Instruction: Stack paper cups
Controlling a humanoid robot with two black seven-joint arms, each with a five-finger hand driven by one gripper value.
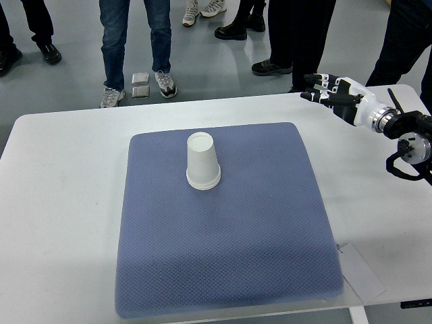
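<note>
Paper cups stood upside down as what looked like one nested stack on the blue mat, towards its far middle. The right hand hung beyond the mat's far right corner, well apart from them, fingers loosely extended, empty. Any careless sideways sweep could have toppled the light stack.

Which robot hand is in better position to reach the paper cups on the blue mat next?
Right, probably. Only the right robot hand is visible, open above the table's far right corner. The upside-down paper cups stand untouched on the blue mat. No left arm appears.
</note>
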